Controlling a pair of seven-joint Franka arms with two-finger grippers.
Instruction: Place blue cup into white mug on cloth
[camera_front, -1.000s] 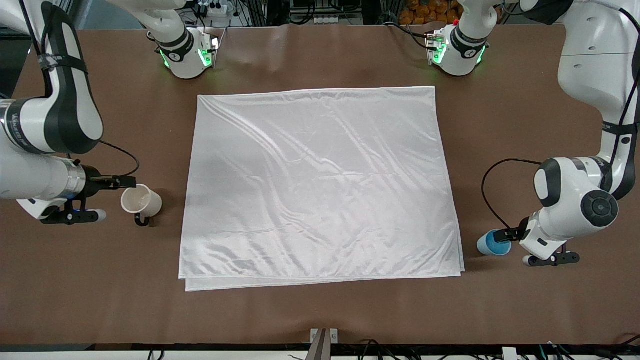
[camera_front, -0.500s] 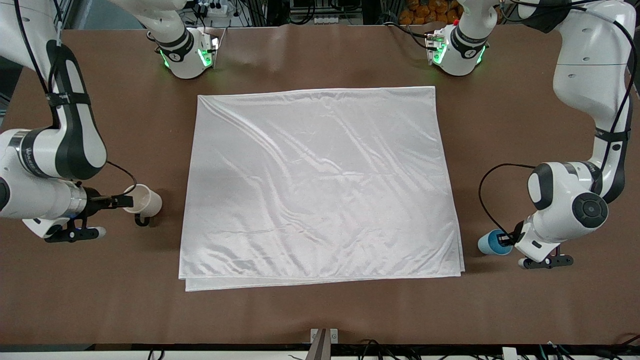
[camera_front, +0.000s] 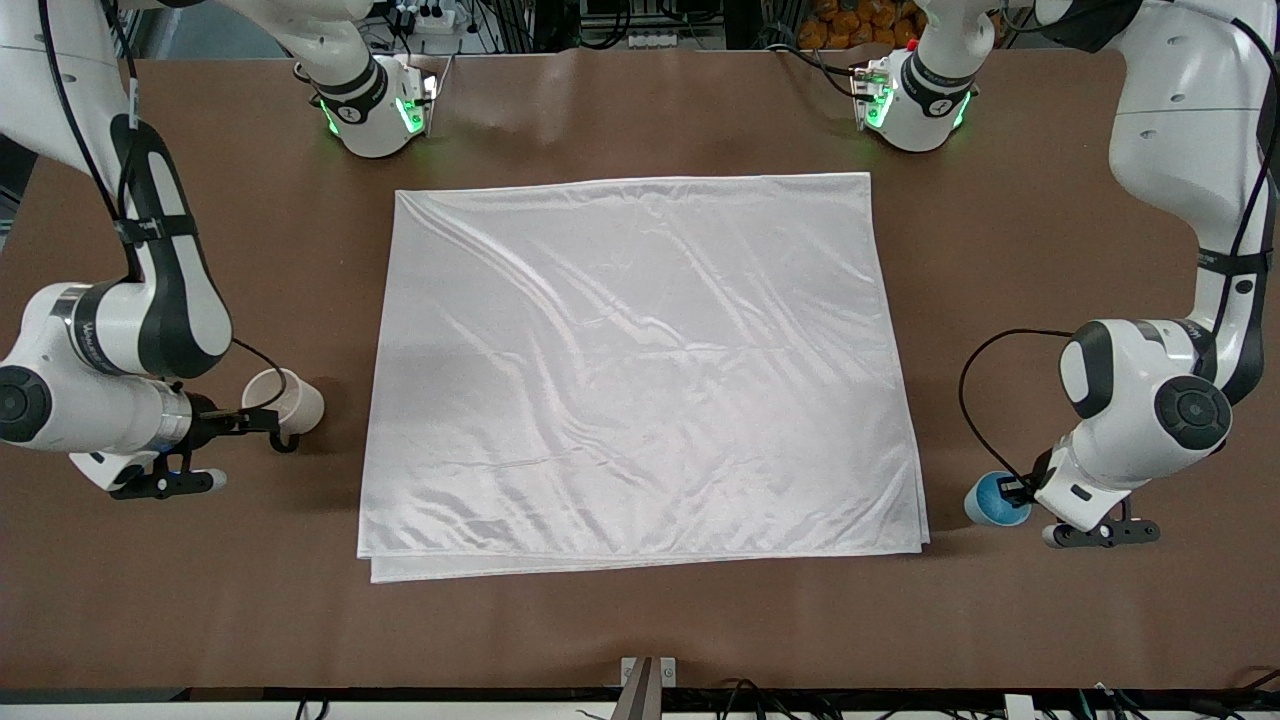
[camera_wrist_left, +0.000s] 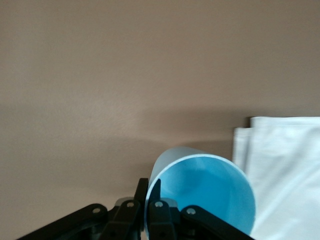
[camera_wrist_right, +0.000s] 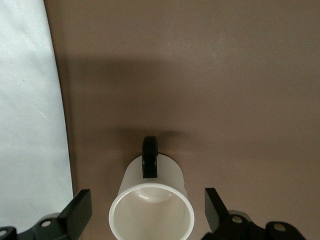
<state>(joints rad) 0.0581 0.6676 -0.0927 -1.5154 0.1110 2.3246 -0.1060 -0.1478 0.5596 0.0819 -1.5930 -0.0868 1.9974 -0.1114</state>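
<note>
Where the right arm reaches in at about nine o'clock of the front view, the right gripper (camera_front: 262, 418) is still coming down toward the white mug (camera_front: 284, 402), fingers spread wide but not yet around it and neither touching (the right wrist view shows the gap on both sides plainly, and the mug (camera_wrist_right: 151, 202) appears between the two black pads (camera_wrist_right: 79, 211) with its rim facing the camera and its small black loop handle (camera_wrist_right: 149, 156) pointing away from the wrist). The mug rests on the brown table (camera_front: 640, 620) just beside the edge of the cloth (camera_front: 640, 370) toward the right arm's end, not on it. The cloth, shiny white and wrinkled, lies flat across the middle of the table, its doubled layers showing along the edge nearest the front camera. At about four o'clock of the front view, near the cloth's corner toward the left arm's end, the blue cup (camera_front: 995, 498) sits off the cloth, and the left gripper (camera_front: 1017, 490) is clamped on its rim. In the left wrist view the two fingers (camera_wrist_left: 159, 210) pinch the cup's wall (camera_wrist_left: 200, 192), one inside and one outside, with the cloth's corner (camera_wrist_left: 285, 165) just beside the cup.
</note>
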